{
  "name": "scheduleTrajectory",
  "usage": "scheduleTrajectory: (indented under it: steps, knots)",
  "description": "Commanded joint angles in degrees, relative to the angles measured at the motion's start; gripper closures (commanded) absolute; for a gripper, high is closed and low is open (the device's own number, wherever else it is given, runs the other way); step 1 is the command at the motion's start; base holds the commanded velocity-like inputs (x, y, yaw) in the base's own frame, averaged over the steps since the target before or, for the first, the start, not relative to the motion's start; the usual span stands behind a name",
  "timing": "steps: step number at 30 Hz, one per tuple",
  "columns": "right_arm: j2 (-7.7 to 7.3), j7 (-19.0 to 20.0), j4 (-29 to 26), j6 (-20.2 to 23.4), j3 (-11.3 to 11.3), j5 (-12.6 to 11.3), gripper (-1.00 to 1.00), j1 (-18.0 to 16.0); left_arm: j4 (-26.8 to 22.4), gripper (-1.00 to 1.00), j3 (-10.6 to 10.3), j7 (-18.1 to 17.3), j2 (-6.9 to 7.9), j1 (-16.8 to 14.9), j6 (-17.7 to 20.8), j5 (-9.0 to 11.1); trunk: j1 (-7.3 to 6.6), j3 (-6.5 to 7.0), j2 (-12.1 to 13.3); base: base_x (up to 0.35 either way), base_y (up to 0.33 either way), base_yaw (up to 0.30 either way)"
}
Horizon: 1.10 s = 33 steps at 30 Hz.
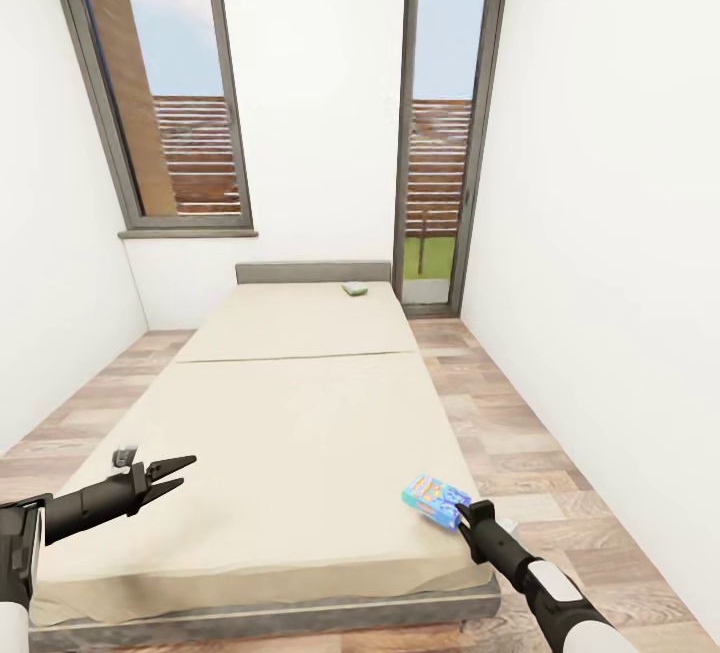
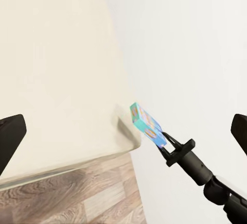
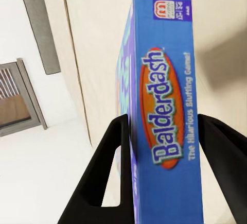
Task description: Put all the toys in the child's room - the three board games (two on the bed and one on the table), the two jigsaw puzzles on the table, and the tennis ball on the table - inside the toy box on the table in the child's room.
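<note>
Blue board game (image 1: 435, 499) clamped in right end effector (image 1: 462, 510)

Its long axis runs straight ahead from the fingers; left end effector (image 1: 170, 473) hangs open, empty, well apart over the bed (image 1: 300, 413).

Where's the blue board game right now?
In the head view, the blue board game sits at the bed's near right corner, clamped in the right tool.

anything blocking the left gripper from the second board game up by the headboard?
Nothing visible. The left gripper, jaws open, hangs at the near left of the bed; bare mattress runs from there to the green-white board game near the headboard.
</note>
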Motion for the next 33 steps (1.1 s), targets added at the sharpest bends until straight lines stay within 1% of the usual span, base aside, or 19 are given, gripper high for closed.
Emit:
scheduleTrajectory:
  steps: [1,5,7,9,11,12,13,14,15,16,17,18,21,26,28,29,30,31,33]
  knots:
    - [0.04,-0.04,-0.12,0.48,-0.37,-0.14,1.0,-0.03,-0.04,-1.0,0.15,-0.55,-0.02,-0.07,0.6,-0.57,-0.01,-0.06,-0.03,0.0,0.0,0.0]
    - [0.03,-0.11,-0.87,2.53,-0.24,0.06,1.0,-0.09,-0.05,-1.0,0.14,-0.63,0.11,-0.07,0.78,-0.41,-0.01,-0.06,-0.03,0.0,0.0,0.0]
    - [0.0,-0.18,-1.33,4.47,-0.01,0.15,1.0,-0.12,-0.04,-1.0,0.17,-0.66,0.25,-0.07,0.81,-0.38,-0.44,0.3,0.77,0.0,0.0,0.0]
    - [0.07,-0.34,-2.95,8.82,0.48,0.21,1.0,-0.18,-0.05,-1.0,0.17,-0.72,0.37,-0.07,0.78,-0.24,-0.88,0.66,1.57,0.0,0.0,0.0]
    - [0.32,-0.4,-6.07,12.48,1.74,0.22,1.0,-0.18,-0.06,-1.0,0.16,-0.77,0.4,-0.07,0.77,-0.2,-1.32,1.02,2.38,0.0,0.0,0.0]
    - [0.79,-0.41,-8.26,13.83,2.94,0.23,1.0,-0.16,-0.06,-1.0,0.15,-0.78,0.41,-0.07,0.77,-0.18,-1.54,1.2,2.78,0.0,0.0,0.0]
    - [1.08,-0.44,-9.4,14.32,3.65,0.23,1.0,-0.15,-0.06,-1.0,0.15,-0.77,0.41,-0.07,0.76,-0.18,-1.76,1.38,3.18,0.0,0.0,0.0]
    - [1.7,-0.47,-11.58,15.06,5.09,0.22,1.0,-0.07,-0.06,-1.0,0.15,-0.77,0.42,-0.07,0.76,-0.17,-1.98,1.56,3.58,0.0,0.0,0.0]
    - [2.14,-0.46,-13.56,15.59,6.54,0.22,1.0,0.13,-0.06,-1.0,0.15,-0.76,0.42,-0.07,0.76,-0.19,-2.2,1.73,3.98,0.0,0.0,0.0]
    - [2.3,-0.46,-14.45,15.79,7.27,0.23,1.0,0.22,-0.06,-1.0,0.15,-0.77,0.42,-0.07,0.76,-0.2,-2.42,1.91,4.38,0.0,0.0,0.0]
    - [2.54,-0.39,-16.06,16.09,8.68,0.23,1.0,0.4,-0.06,-1.0,0.15,-0.76,0.42,-0.07,0.76,-0.22,-2.64,2.09,4.78,0.0,0.0,0.0]
    - [2.75,-0.45,-17.92,16.27,10.69,0.17,1.0,0.57,-0.06,-1.0,0.15,-0.75,0.39,-0.07,0.76,-0.23,-2.86,2.27,5.18,0.0,0.0,0.0]
    - [2.9,-0.54,-19.4,15.96,12.88,-0.13,1.0,0.71,-0.06,-1.0,0.15,-0.74,0.33,-0.07,0.76,-0.35,-3.52,2.81,6.39,0.0,0.0,0.0]
    - [2.95,-0.36,-19.93,15.89,13.67,-0.26,1.0,0.82,-0.06,-1.0,0.15,-0.74,0.14,-0.07,0.76,-0.48,-4.62,3.71,8.39,0.0,0.0,0.0]
    - [2.96,-0.4,-20.15,16.07,14.05,0.1,1.0,0.81,-0.06,-1.0,0.15,-0.74,0.12,-0.07,0.76,-0.53,-5.06,4.07,9.2,0.0,0.0,0.0]
    - [2.96,-0.41,-20.41,16.19,15.15,0.42,1.0,0.79,-0.06,-1.0,0.15,-0.74,0.14,-0.07,0.76,-0.55,-5.28,4.25,9.6,0.0,0.0,0.0]
    - [2.93,-0.42,-20.88,16.22,17.37,0.77,1.0,0.78,-0.06,-1.0,0.15,-0.74,0.14,-0.07,0.76,-0.57,-5.5,4.43,10.0,0.0,0.0,0.0]
    - [2.9,-0.39,-21.21,16.21,18.84,0.91,1.0,0.78,-0.06,-1.0,0.15,-0.74,0.15,-0.07,0.76,-0.58,-5.72,4.61,10.4,0.0,0.0,0.0]
    - [2.6,-0.21,-22.96,16.02,25.1,1.12,1.0,0.76,-0.06,-1.0,0.15,-0.74,0.15,-0.07,0.76,-0.58,-6.16,4.97,11.2,0.0,0.0,0.0]
